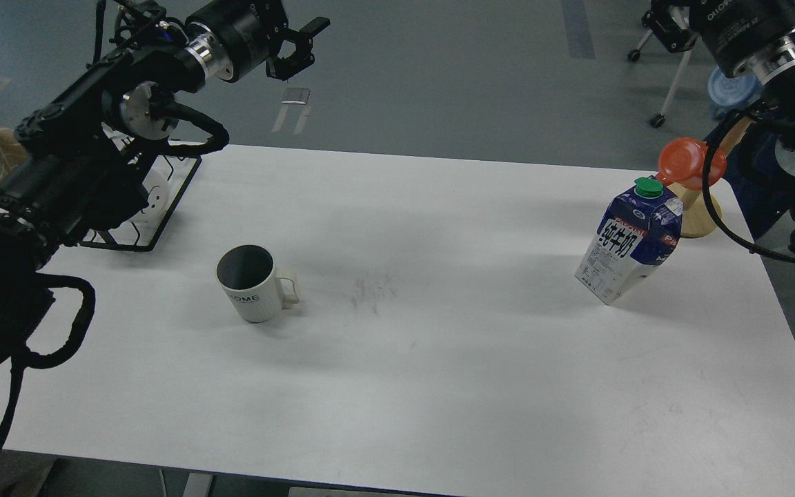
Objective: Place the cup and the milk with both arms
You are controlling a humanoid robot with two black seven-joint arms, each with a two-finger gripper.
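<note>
The cup (254,283) is a white ribbed mug with a dark inside and "HOME" on its side. It stands upright on the left half of the white table (439,359), handle pointing right. At the right side of the table stands the milk (631,241), a blue-and-white carton with a green cap. My left gripper (303,47) hangs open and empty in the air past the table's far edge, well above and behind the cup. My right gripper (666,24) is at the top right edge, high behind the milk, dark and partly cut off.
An orange plastic cup (689,162) sits tilted on a wooden stand (698,214) just behind the milk. A black wire rack (166,200) holding something white lies at the table's far left corner. A wheeled stand (670,83) is on the floor beyond.
</note>
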